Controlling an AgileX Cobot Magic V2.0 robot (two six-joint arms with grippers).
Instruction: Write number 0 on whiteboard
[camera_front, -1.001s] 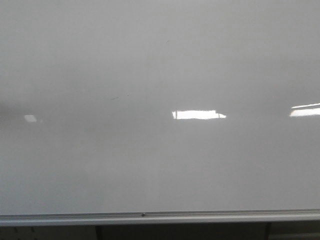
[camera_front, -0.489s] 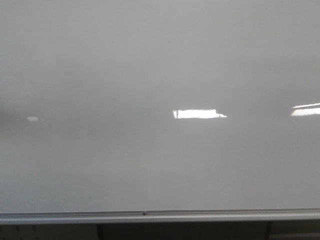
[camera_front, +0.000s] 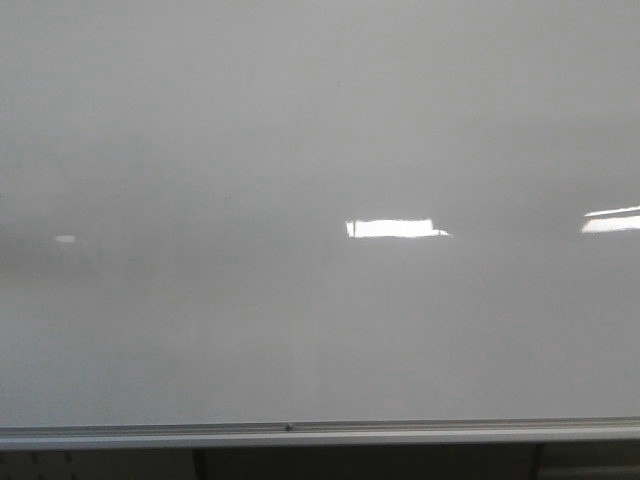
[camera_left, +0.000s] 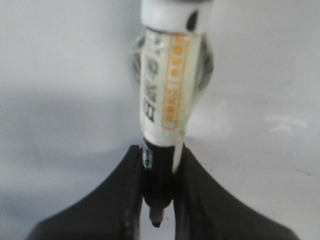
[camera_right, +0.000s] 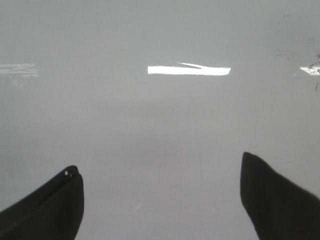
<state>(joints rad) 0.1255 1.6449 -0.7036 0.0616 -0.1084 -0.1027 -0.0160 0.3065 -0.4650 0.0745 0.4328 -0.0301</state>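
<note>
Whiteboard (camera_front: 300, 330) bare in front; left tool (camera_left: 159, 200) clamps marker (camera_left: 167, 85), right tool (camera_right: 160, 200) apart

Matte black, curved fingers taper on the left end effector (camera_left: 159, 200); the right end effector (camera_right: 160, 200) shows the same black, rounded fingertips.
</note>
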